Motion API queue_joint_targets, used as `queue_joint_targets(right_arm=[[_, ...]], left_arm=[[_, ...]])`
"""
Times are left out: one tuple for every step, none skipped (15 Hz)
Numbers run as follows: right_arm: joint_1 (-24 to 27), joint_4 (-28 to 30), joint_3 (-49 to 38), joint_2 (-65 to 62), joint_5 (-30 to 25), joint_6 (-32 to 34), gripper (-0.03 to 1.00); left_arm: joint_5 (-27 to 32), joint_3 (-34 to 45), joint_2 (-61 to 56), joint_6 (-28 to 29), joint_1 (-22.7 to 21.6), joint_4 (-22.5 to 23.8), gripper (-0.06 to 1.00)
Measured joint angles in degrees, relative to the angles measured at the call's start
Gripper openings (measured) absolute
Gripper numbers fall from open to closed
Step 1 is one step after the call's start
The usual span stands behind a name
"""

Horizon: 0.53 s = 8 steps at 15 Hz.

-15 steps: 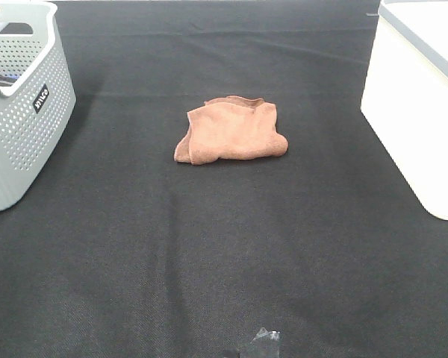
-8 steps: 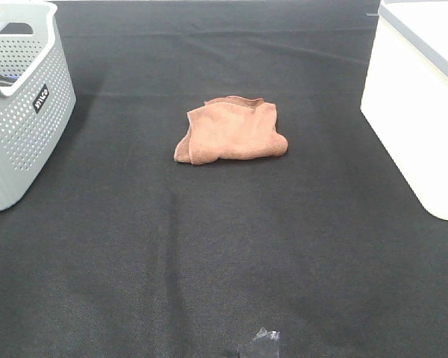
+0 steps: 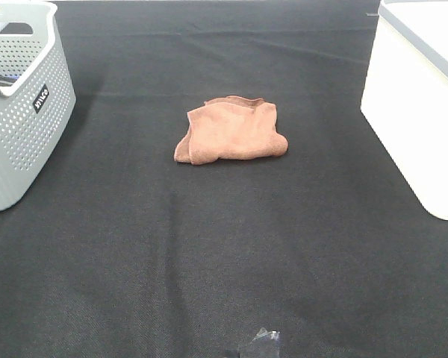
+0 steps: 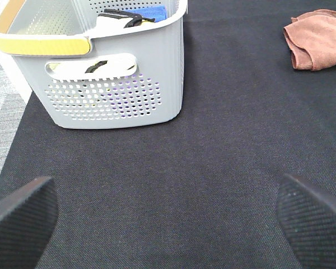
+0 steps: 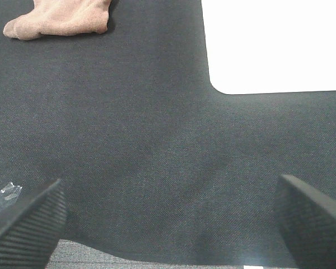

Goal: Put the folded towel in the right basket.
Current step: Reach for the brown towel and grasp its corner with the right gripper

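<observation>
Black cloth covers the counter (image 3: 224,253) from edge to edge in the high view. The folded towel (image 3: 231,132), a rust-brown bundle with loosely rounded corners, lies flat on the cloth a little toward 12 o'clock from the centre, well apart from both baskets. At 10 o'clock stands the left basket (image 3: 26,127), grey and perforated, with a small dark label (image 3: 41,98) on its side. The left wrist view shows a yellow band (image 4: 42,45) along its rim and a blue item (image 4: 148,13) with dark pieces inside it. At 2 o'clock stands the right basket (image 3: 411,127), white with smooth walls, its base resting on the cloth. A scrap of clear plastic (image 3: 263,339) sits on the counter at 6 o'clock, near the front edge.

Neither arm shows in the high view. Each wrist view shows its own pair. The left fingers (image 4: 22,216) are spread wide above the cloth, near the grey basket, with the towel far off. The right fingers (image 5: 28,224) are likewise spread wide over the cloth, just short of the white basket's corner, touching neither it nor the towel.
</observation>
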<state>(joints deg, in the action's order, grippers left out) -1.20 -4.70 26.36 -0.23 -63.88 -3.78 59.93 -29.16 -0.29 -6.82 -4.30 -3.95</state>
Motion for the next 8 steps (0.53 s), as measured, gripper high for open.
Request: queue_joint_targets(right_arm=[[0.0, 0.0, 0.0, 0.0, 0.0, 0.0, 0.97], [0.0, 0.0, 0.0, 0.0, 0.0, 0.0, 0.97], [0.0, 0.0, 0.0, 0.0, 0.0, 0.0, 0.97], [0.0, 0.0, 0.0, 0.0, 0.0, 0.0, 0.97], [0.0, -0.1, 0.0, 0.0, 0.0, 0.0, 0.97], [0.0, -0.1, 0.0, 0.0, 0.0, 0.0, 0.97], [0.0, -0.1, 0.0, 0.0, 0.0, 0.0, 0.97], [0.0, -0.1, 0.0, 0.0, 0.0, 0.0, 0.97]], left_arm=[[0.0, 0.0, 0.0, 0.0, 0.0, 0.0, 0.99], [0.0, 0.0, 0.0, 0.0, 0.0, 0.0, 0.99], [0.0, 0.0, 0.0, 0.0, 0.0, 0.0, 0.99], [0.0, 0.0, 0.0, 0.0, 0.0, 0.0, 0.99], [0.0, 0.0, 0.0, 0.0, 0.0, 0.0, 0.99], [0.0, 0.0, 0.0, 0.0, 0.0, 0.0, 0.99], [0.0, 0.0, 0.0, 0.0, 0.0, 0.0, 0.99], [0.0, 0.0, 0.0, 0.0, 0.0, 0.0, 0.99]])
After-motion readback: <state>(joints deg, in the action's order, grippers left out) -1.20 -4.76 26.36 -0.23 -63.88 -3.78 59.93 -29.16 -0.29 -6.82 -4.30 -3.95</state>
